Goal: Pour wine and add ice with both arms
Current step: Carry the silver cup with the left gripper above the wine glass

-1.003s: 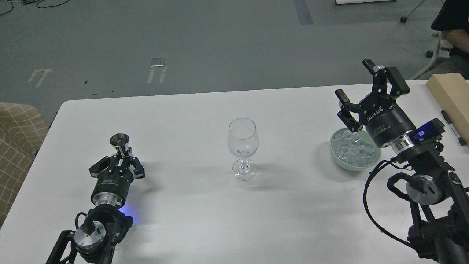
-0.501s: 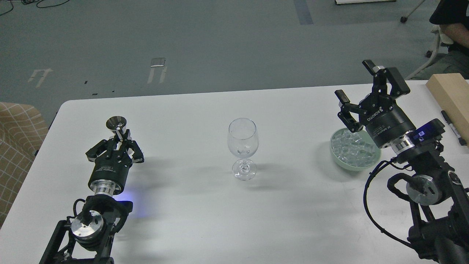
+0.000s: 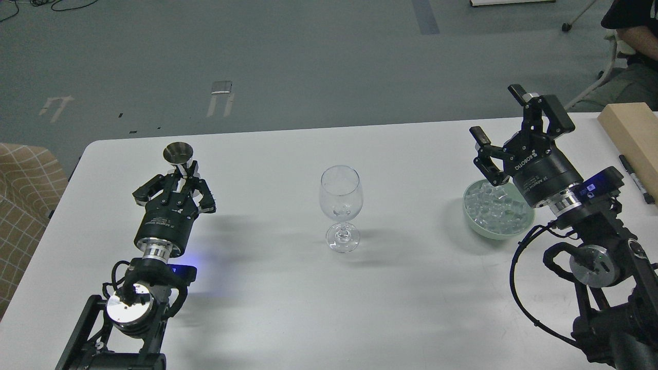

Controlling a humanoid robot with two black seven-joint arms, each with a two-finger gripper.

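Pen [image 3: 636, 179] beside wooden block [image 3: 633, 132]

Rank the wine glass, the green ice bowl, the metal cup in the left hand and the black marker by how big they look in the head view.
1. Wine glass, clearly the largest.
2. Green ice bowl, partly hidden by the right arm.
3. and 4. Metal cup and black marker: too alike to rank; the marker is long but thin, and the left hand hides the cup's lower part.

White table [image 3: 288, 303] bears wine glass [image 3: 340, 205], ice bowl [image 3: 496, 213], marker [image 3: 635, 178], wooden block [image 3: 635, 136].
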